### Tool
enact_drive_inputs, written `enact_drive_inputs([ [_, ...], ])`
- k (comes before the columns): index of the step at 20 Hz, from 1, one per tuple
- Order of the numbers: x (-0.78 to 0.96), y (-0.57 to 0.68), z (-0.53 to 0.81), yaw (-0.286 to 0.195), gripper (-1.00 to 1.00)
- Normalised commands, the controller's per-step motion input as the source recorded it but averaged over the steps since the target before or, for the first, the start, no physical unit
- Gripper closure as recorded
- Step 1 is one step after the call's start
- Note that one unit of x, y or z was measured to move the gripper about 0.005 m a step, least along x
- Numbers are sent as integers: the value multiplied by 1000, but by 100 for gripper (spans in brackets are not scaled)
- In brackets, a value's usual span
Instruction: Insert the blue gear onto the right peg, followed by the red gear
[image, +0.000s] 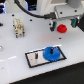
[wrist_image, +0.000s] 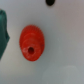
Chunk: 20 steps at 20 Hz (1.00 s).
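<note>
We are hovering our claw (image: 56, 22) directly above the red gear (image: 61, 28), which is lying flat on the white table (image: 15, 50) just below and beside our fingertips, not yet touched. In the wrist view the red gear (wrist_image: 32, 43) is sitting close under the camera with its centre hole facing up, which is why we are lining up from overhead: a straight descent should let the fingers close around its ribbed sides. We cannot tell how wide the claw is standing, since the fingers are blurring into the arm in the exterior view and only a dark green edge is showing in the wrist view. The blue gear (image: 52, 53) is lying well below the claw, toward the near side of the table, seated on the grey plate (image: 33, 55) at its end toward the exterior view's right, and we are judging that it is already on the right peg, whose dark tip is showing through it. The twin pin (image: 37, 56) is standing bare beside it. So we are reading the first half as done and are working on picking up the red gear to stack it on the blue one.
</note>
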Motion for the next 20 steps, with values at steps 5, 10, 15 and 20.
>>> enact_drive_inputs([
  [5,-271,486,-178,0,-100],
  [10,-290,91,-313,0,-100],
  [15,-373,-195,-390,0,-100],
  [20,-554,-193,-321,0,-100],
])
